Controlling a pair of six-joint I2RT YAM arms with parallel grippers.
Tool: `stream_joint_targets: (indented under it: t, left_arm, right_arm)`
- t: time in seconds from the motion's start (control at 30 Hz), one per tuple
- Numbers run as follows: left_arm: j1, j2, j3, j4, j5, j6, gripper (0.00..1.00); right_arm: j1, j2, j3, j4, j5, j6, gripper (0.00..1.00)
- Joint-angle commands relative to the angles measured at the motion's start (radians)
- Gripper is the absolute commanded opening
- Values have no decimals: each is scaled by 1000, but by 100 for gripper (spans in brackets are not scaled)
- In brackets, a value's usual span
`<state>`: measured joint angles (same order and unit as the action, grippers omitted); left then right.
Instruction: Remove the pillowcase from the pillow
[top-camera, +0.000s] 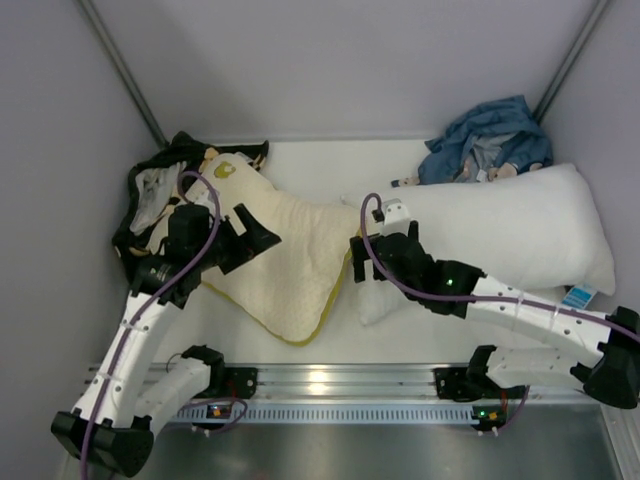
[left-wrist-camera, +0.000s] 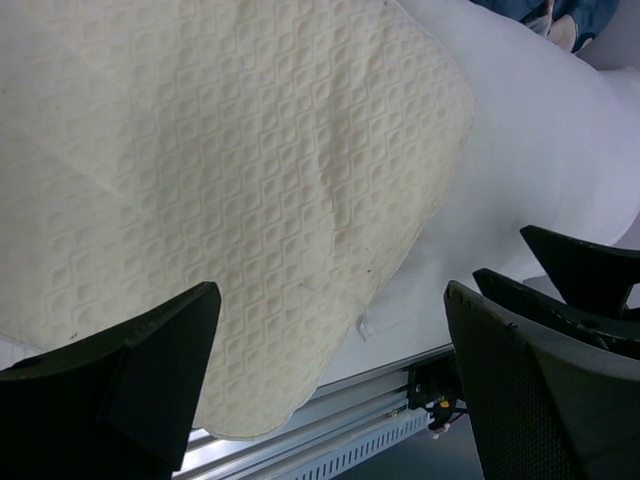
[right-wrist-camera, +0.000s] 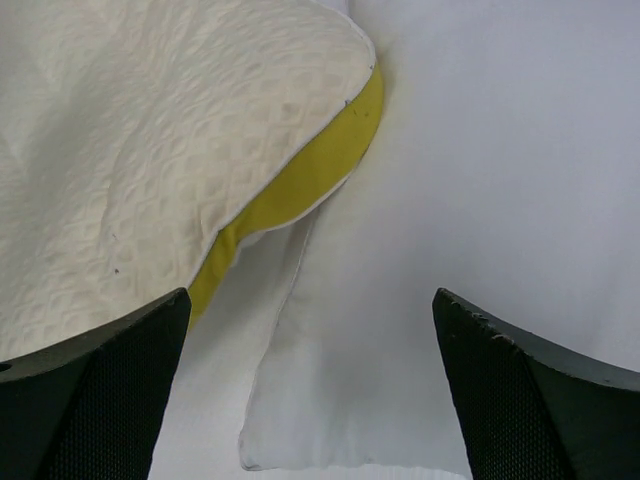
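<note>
L gripper: jaws wide open, nothing held, pillow bare beneath them. R gripper: also wide, empty, over the pillow's yellow edge & white pillow. Pillowcase bunched behind L jaws at pillow's far corner. Prob. nearly off, so no grip needed.

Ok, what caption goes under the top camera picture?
Left gripper and right gripper open by the bare pillow, pillowcase bunched far left.
</note>
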<state>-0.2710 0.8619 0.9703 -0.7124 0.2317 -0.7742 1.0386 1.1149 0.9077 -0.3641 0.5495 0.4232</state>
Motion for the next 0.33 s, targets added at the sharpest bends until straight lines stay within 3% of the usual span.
stream_joint_targets:
  t: [0.0, 0.23, 0.3]
  left_arm:
    - [-4, -29, -12, 17, 44, -11, 99]
    - [-4, -110, -57, 34, 127, -34, 99]
    - [-5, -145, -122, 112, 219, -49, 99]
  right_arm:
    - [3, -61, -1, -47, 60, -15, 99]
    - [20, -292, -127, -53, -2, 26, 100]
    - [24, -407, -199, -18, -64, 11, 99]
